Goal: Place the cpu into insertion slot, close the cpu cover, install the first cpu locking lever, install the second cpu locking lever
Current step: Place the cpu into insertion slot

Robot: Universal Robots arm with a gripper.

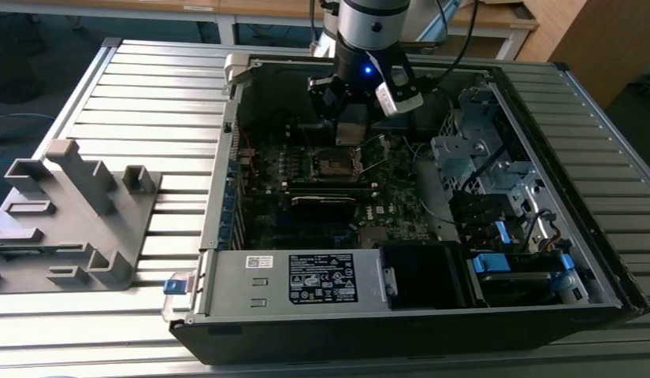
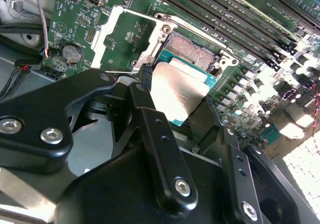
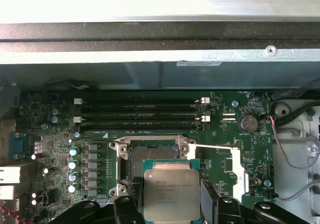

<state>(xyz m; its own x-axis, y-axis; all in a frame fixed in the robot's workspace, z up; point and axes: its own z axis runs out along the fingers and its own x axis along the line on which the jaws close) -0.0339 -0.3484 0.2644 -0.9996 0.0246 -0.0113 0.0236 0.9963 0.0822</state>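
The black two-fingered claw (image 3: 172, 210) is clamped on opposite edges of the small square silver-topped cpu (image 3: 171, 191), which hangs partly over the open insertion slot (image 3: 152, 156), silver cpu cover (image 3: 239, 166) swung aside; sound seating would demand squared edges and a level descent.

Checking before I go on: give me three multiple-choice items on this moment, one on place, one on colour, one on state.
1. Where is the cpu? A in the tool, near the socket; B seated in the socket; C lying loose, ungripped.
2. The circuit board is: A red; B green; C white.
3. The cpu cover is: A swung open; B shut; C removed.
A: the tool grips it, socket bare. B: green throughout. A: its frame lies beside the socket.
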